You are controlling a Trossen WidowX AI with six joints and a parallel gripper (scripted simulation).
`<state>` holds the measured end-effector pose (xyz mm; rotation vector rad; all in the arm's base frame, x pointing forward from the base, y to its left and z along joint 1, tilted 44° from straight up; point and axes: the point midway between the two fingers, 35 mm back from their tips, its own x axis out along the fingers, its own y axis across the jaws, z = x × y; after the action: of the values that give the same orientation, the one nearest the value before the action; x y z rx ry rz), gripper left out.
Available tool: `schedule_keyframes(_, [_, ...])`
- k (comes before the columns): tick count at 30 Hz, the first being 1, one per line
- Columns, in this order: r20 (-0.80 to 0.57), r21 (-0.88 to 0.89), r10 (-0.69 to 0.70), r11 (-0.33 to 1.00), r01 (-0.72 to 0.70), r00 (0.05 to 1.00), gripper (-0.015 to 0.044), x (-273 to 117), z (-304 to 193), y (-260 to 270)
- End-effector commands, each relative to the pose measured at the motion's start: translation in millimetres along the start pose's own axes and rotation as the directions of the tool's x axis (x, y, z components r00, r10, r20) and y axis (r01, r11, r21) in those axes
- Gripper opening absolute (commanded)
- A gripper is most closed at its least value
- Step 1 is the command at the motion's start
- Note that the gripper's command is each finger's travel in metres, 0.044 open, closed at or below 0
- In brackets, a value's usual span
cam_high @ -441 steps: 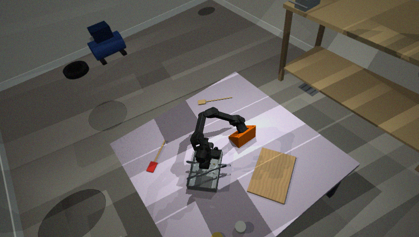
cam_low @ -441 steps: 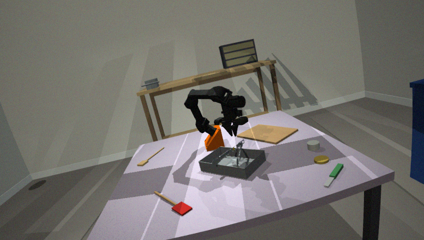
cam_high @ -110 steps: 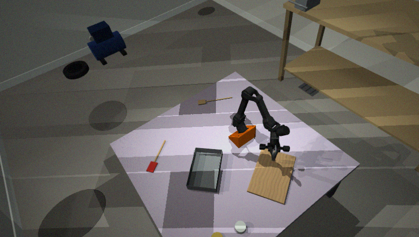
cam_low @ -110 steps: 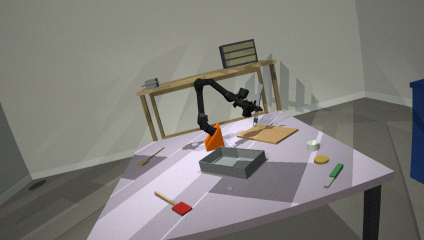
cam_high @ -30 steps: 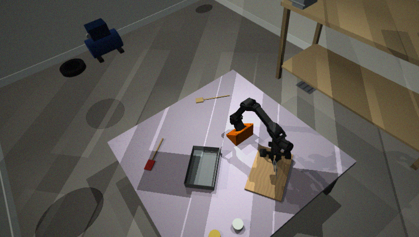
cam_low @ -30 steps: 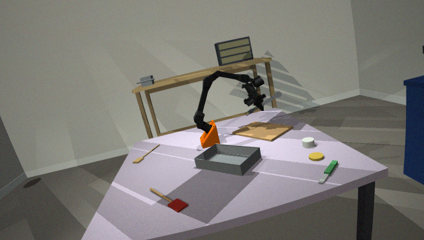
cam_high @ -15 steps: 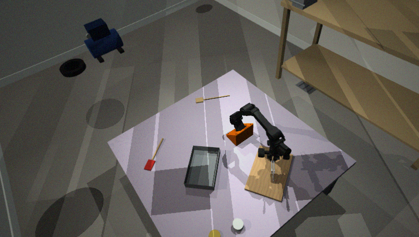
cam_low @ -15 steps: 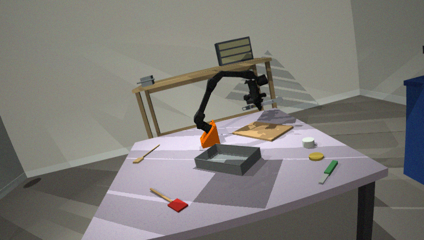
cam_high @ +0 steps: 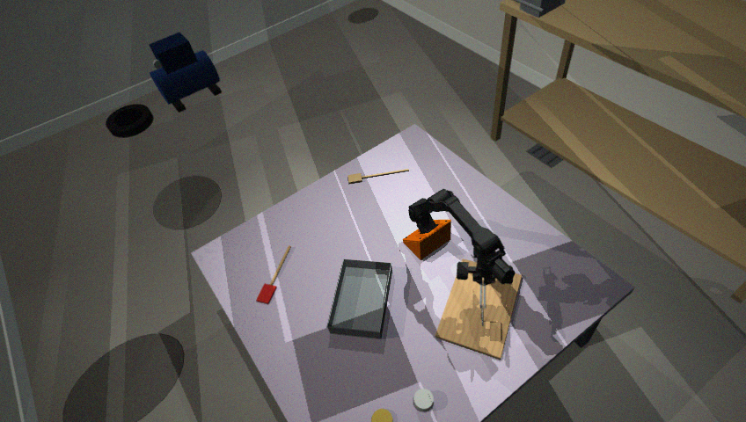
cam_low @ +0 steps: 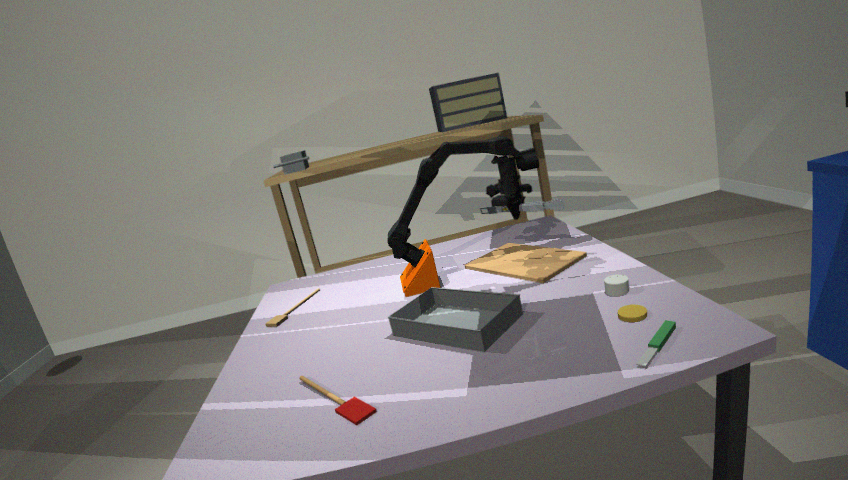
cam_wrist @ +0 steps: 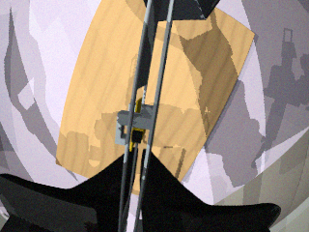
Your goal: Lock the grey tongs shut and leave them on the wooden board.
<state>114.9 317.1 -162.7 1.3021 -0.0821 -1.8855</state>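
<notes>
My gripper (cam_high: 483,282) (cam_low: 515,215) (cam_wrist: 139,154) is shut on the grey tongs (cam_high: 481,307) (cam_low: 546,205) (cam_wrist: 163,48) and points down. In the exterior view the tongs lie about level in the air, well above the wooden board (cam_high: 505,295) (cam_low: 553,259) (cam_wrist: 97,97), with the pale tip end to the right and the small hinge end to the left. In the wrist view their two arms run close together, almost parallel. Whether the lock has caught cannot be seen. The roasting tin (cam_high: 355,331) (cam_low: 439,333) stands beside the board with nothing across it.
A white round tub (cam_high: 423,399) (cam_low: 616,285) and a yellow disc (cam_high: 382,416) (cam_low: 631,313) stand in front of the board. A green-handled scraper (cam_low: 661,334) lies near the table edge. A red spatula (cam_high: 266,294) (cam_low: 355,410) and a wooden one (cam_high: 354,178) (cam_low: 277,321) lie elsewhere.
</notes>
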Motion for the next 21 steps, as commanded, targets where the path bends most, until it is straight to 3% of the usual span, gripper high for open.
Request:
schedule_keyframes(1, [0.004, -0.004, -0.002, 1.0, 0.002, 1.0, -0.015, 0, 0, 0])
schedule_keyframes(21, [0.004, -0.003, -0.002, 1.0, 0.002, 1.0, -0.015, 32, -4, -3])
